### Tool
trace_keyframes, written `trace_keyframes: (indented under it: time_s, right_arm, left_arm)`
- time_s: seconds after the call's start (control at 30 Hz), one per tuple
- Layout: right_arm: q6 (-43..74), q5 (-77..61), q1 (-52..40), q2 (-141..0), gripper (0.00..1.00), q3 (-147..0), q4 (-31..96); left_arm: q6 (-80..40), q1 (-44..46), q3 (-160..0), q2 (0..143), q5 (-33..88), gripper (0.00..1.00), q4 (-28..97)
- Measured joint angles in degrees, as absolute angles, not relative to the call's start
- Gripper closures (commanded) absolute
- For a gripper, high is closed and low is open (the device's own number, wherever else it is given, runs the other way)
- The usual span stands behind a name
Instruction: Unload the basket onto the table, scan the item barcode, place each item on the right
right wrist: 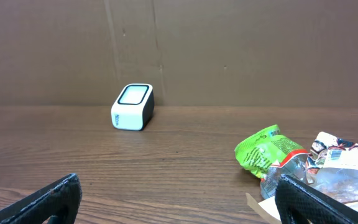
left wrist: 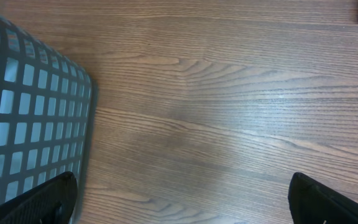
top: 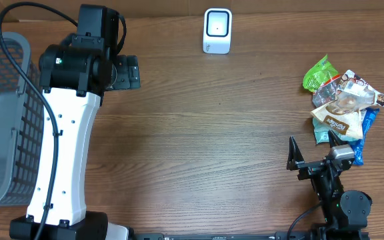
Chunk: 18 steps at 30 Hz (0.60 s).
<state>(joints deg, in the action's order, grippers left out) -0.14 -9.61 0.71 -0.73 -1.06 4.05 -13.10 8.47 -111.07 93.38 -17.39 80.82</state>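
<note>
Past the scanner [top: 217,30], wooden table [top: 212,133] meets a wall [right wrist: 229,50], possibly cardboard.

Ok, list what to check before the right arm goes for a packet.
1. Right gripper open and empty: ok.
2. Left gripper open and empty, next to the grey basket: ok.
3. Barcode scanner upright, nothing in front of it: ok.
4. Packets separated for a single pick: not ok. The snack packet pile overlaps, and the green, blue and teal packets lie at its edges.
5. Barcode facing up on any packet: cannot tell.
</note>
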Motion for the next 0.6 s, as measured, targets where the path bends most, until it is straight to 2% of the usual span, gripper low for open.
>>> trace_keyframes:
  time_s: [0.3, 0.43, 0.6]
  right_arm:
    - [-0.1, -9.6, 0.7, -0.7, 0.00, -1.1, 4.1]
    - [-0.1, -9.6, 0.7, -0.7, 0.00, -1.1, 4.1]
    - [0.0, -9.6, 0.7, -0.7, 0.00, -1.1, 4.1]
  left_arm:
    - [-12.6, 8.5, -109.3, 86.6, -17.4, 0.00, 77.5]
    - [-12.0, 8.5, -99.3, 74.6, -17.2, 0.00, 63.6]
    - [-11.4, 7.2, -78.2, 58.7, -16.1, 0.00, 43.1]
